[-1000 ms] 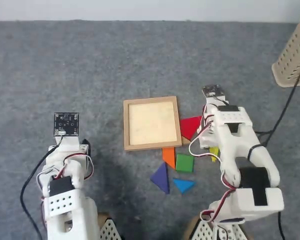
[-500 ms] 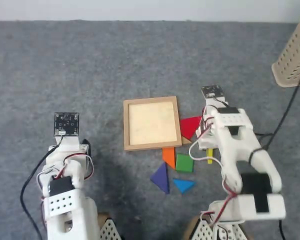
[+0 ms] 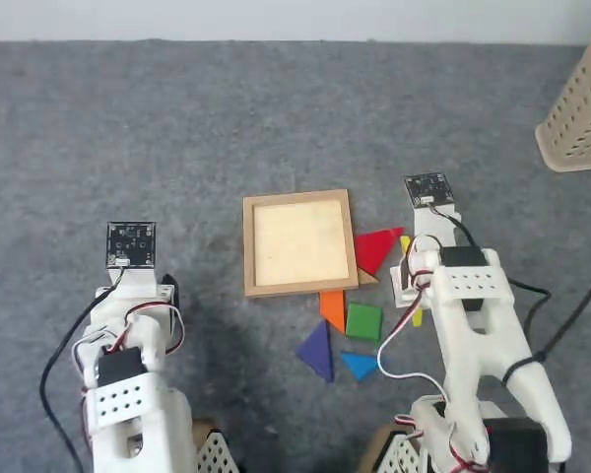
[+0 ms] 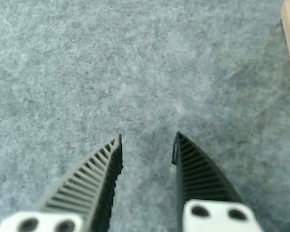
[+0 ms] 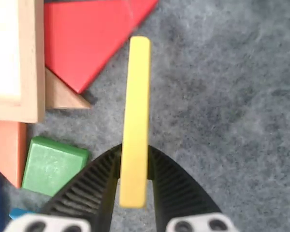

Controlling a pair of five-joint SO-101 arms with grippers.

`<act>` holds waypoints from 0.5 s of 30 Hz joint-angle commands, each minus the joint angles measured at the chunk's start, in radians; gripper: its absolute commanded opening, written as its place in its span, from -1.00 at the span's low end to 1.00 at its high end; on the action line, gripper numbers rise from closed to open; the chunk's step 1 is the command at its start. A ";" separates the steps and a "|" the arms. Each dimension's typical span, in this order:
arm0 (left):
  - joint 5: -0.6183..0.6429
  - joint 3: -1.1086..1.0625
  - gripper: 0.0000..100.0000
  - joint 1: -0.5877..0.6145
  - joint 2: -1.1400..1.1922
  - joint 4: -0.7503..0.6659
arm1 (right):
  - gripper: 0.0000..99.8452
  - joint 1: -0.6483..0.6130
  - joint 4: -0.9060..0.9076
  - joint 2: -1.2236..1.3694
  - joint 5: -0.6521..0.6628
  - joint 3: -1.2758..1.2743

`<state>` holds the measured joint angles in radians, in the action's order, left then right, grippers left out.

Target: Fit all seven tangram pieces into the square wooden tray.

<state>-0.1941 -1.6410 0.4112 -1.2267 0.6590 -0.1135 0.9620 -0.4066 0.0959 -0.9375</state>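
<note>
Near: blue triangle (image 3: 361, 366) and purple triangle (image 3: 317, 350) flat on grey desk (image 3: 177, 128). Just beyond: green square (image 3: 363, 321), with orange piece (image 3: 333, 307) just beside it on its left. Left pincer (image 4: 149, 137) well left, over bare desk, jaws parted, holding nothing. Right pincer (image 5: 134, 151) clamped on yellow piece (image 5: 134, 121), which is held on edge, right of red triangle (image 3: 374, 248). Tan triangle (image 3: 364, 278) at near-right corner of tray (image 3: 298, 288). Red triangle against tray's right rim. Far right: basket (image 3: 581, 99).
</note>
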 commanded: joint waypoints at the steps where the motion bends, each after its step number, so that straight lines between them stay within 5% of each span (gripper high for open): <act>1: -0.006 0.004 -0.66 0.005 -0.020 -0.026 | -0.99 -0.005 -0.024 -0.058 0.021 0.008; 15: -0.006 0.004 -0.66 0.005 -0.020 -0.026 | -0.99 -0.005 -0.027 -0.058 0.031 -0.011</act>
<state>-0.1941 -1.6410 0.4112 -1.2267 0.6590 -0.1166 0.9528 -0.4081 0.1112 -0.9590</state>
